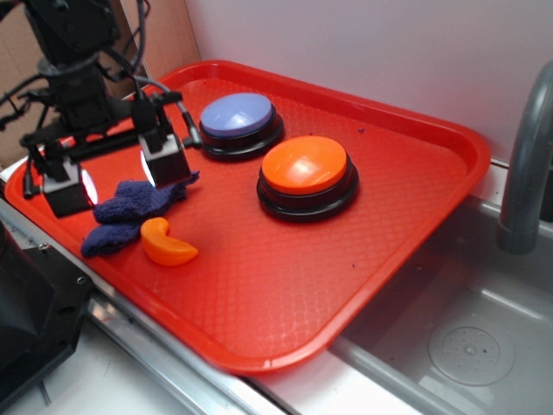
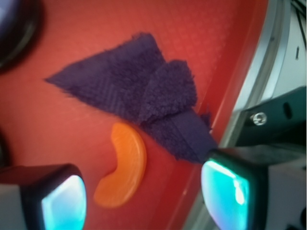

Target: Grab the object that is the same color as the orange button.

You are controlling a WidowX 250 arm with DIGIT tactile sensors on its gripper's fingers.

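Looking down from the exterior view, you see the gripper [image 1: 116,174] hanging over the near-left part of the red tray [image 1: 406,225], its two fingers spread wide apart and holding nothing. The dark blue cloth [image 1: 130,212] lies crumpled on the tray just below and between those fingers. The orange crescent [image 1: 166,245] sits on the tray just beside the cloth, touching or nearly touching its edge, on the side toward the tray's front rim. It lies a little forward of the gripper, not directly under it.

From the wrist view you get the closer picture: the crescent [image 2: 122,165] lies flat between the two fingertips, much nearer the left-hand pad [image 2: 62,201] of that picture than the other pad [image 2: 228,191]. The cloth [image 2: 144,91] spreads above it, one corner trailing toward the tray's rim and the far pad.

Further back on the tray, the orange button [image 1: 307,173] stands well apart from the crescent, with the lavender-blue button [image 1: 238,121] just beside it. A sink basin [image 1: 458,337] and a grey faucet [image 1: 527,164] lie beyond the tray's right edge.
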